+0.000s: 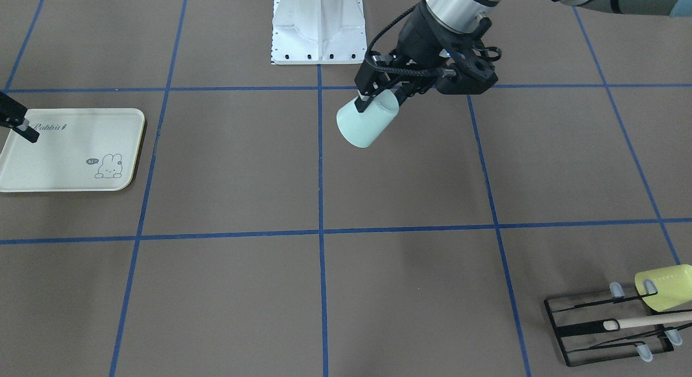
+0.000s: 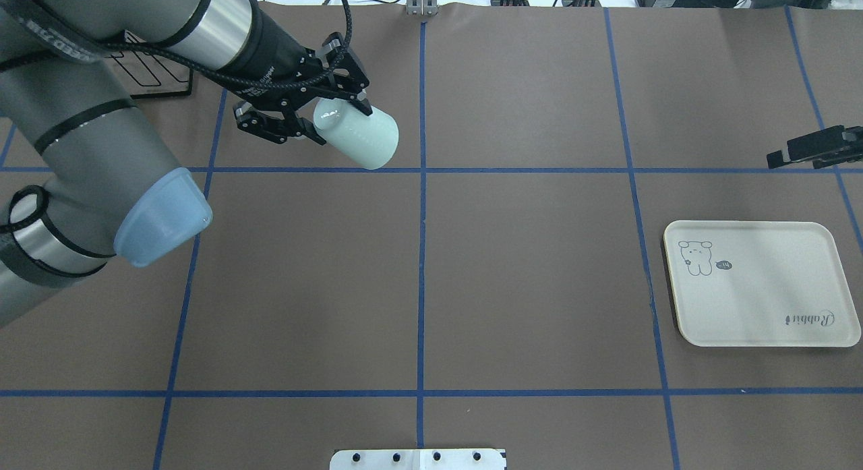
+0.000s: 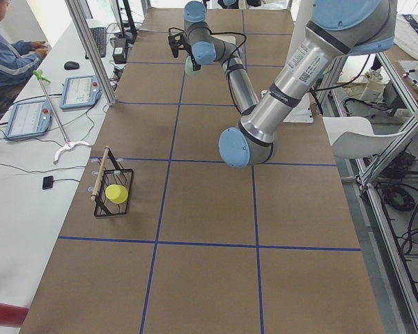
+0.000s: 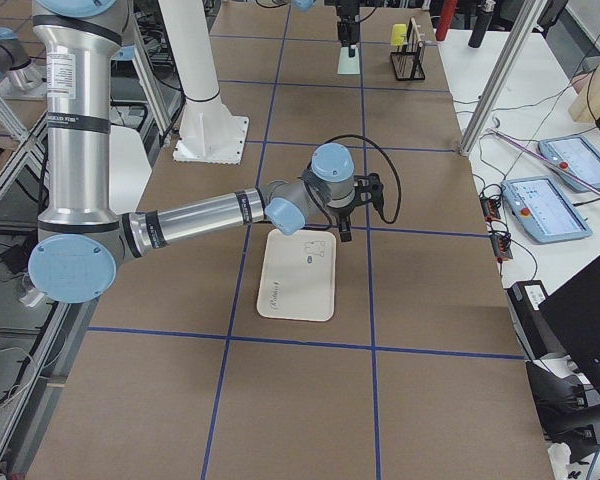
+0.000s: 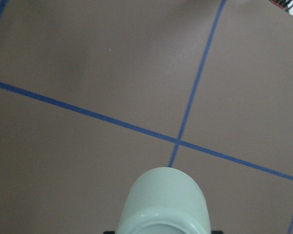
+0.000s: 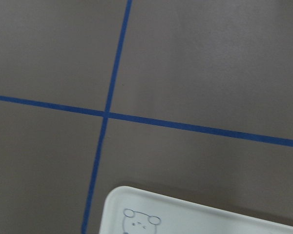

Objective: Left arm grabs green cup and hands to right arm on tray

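Green cup off surface, tilted, mouth toward left gripper. Jaws clenched on cup rim, one finger inside, one outside. Cup hangs over blue tape line near centre, well apart from tray. Right gripper hovers near tray's far edge; cannot tell jaws' state.

Grey links, silver bands, pale-blue caps; black left claw, cable; white base.

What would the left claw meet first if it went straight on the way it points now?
Probably the bare table near the blue tape crossing. The left claw points obliquely down, and the green cup it holds would touch first. Depth is unclear.
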{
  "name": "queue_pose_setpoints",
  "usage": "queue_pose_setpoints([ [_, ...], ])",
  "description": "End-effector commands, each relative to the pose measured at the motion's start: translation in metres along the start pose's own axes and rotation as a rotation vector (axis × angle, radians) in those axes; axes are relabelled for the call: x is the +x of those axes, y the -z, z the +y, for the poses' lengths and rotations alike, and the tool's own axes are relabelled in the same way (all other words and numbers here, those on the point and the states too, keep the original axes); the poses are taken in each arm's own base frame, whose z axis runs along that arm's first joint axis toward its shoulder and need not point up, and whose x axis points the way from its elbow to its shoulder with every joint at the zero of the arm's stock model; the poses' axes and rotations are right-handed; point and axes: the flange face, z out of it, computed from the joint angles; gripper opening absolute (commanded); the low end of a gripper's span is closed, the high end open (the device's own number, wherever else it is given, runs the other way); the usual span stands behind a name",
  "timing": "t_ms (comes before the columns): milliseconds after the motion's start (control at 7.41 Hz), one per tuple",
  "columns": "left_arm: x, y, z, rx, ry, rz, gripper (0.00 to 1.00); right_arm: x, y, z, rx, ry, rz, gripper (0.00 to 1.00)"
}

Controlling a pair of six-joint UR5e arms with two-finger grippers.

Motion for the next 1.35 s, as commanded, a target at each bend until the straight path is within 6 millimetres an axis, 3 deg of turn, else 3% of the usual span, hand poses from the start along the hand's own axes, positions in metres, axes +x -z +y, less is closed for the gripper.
queue_pose_setpoints([
  [0,0.012,0.007,0.036,-0.086,0.063,0.207,0.00,-0.059,-0.005,0.009,0.027,-0.137,-0.196,1.00],
  [270,0.016,0.023,0.052,-0.152,0.154,0.356,0.00,-0.124,-0.001,0.009,0.004,-0.281,-0.394,1.00],
  [540,-0.009,0.011,0.071,-0.164,0.192,0.535,0.00,-0.169,0.002,0.019,-0.031,-0.265,-0.556,1.00],
  [675,-0.010,0.017,0.077,-0.199,0.222,0.581,0.00,-0.190,-0.001,0.025,-0.051,-0.233,-0.601,1.00],
  [1080,-0.018,0.033,0.086,-0.325,0.312,0.688,0.00,-0.231,-0.006,0.056,-0.112,-0.298,-0.844,1.00],
  [1215,-0.027,0.035,0.087,-0.344,0.300,0.711,0.00,-0.242,-0.020,0.074,-0.124,-0.335,-0.949,1.00],
])
